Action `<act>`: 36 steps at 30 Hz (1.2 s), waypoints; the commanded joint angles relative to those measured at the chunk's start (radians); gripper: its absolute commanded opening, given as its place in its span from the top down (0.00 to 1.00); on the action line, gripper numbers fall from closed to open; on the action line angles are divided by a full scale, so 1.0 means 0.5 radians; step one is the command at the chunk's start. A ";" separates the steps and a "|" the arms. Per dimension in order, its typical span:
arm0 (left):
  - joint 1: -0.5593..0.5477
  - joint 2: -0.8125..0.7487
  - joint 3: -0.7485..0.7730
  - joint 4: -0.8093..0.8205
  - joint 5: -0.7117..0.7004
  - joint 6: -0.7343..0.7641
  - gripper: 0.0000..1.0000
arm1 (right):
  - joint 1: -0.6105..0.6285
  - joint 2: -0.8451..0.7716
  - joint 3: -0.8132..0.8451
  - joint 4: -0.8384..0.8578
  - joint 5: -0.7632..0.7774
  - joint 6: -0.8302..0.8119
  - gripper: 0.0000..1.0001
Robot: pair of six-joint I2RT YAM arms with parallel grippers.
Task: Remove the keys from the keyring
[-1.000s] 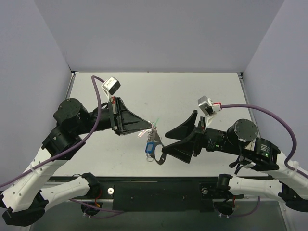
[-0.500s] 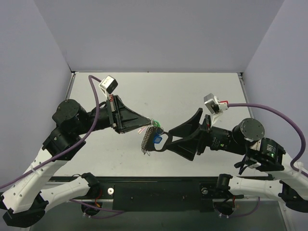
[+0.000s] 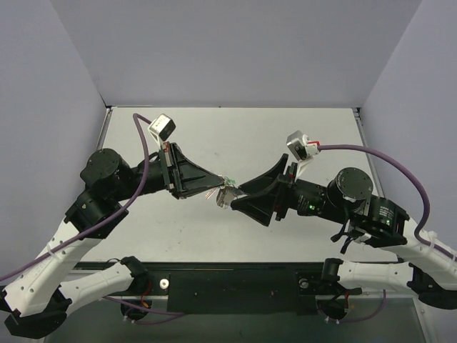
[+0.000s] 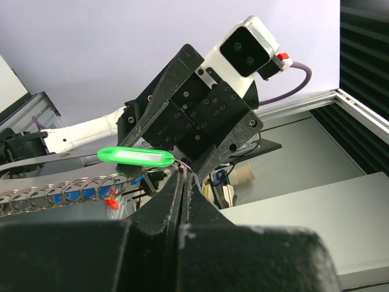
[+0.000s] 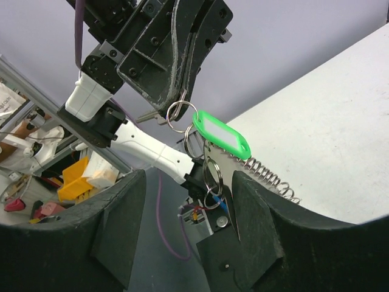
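My left gripper is shut on a small silver ring at the top of the keyring and holds the bunch in the air over the table. In the left wrist view the jaws are pressed together, with the green tag and the silver chain hanging to their left. My right gripper is open. In the right wrist view its fingers stand either side of the hanging rings, green tag, chain and blue tag, not touching them. I cannot pick out single keys.
The grey table top lies under both arms, with white walls to the left, right and back. The black rail and both arm bases run along the near edge.
My right gripper has swung left and up to the left gripper, and the bunch now hangs between its open fingers. The dangling chain has lifted. The left gripper has hardly moved.
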 commanded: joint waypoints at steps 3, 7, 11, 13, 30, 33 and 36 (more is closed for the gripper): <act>0.012 -0.028 -0.006 0.192 0.007 -0.003 1.00 | 0.015 0.059 0.103 0.163 0.058 -0.060 0.50; 0.015 -0.031 -0.012 0.211 0.025 -0.009 1.00 | 0.012 0.087 0.109 0.179 0.104 -0.075 0.56; 0.015 -0.037 -0.009 0.220 0.056 0.003 1.00 | 0.015 0.096 0.091 0.179 0.156 -0.093 0.80; 0.015 -0.040 -0.009 0.223 0.078 0.010 1.00 | 0.015 0.087 0.079 0.185 0.181 -0.096 0.95; 0.012 -0.049 0.025 0.107 0.268 0.215 1.00 | -0.006 -0.002 0.079 -0.027 -0.034 -0.133 0.63; 0.015 -0.049 0.022 0.015 0.228 0.289 1.00 | 0.003 -0.011 0.100 -0.097 -0.058 -0.127 0.47; 0.015 -0.046 0.034 -0.126 0.176 0.396 1.00 | 0.009 -0.030 0.109 -0.147 -0.067 -0.124 0.45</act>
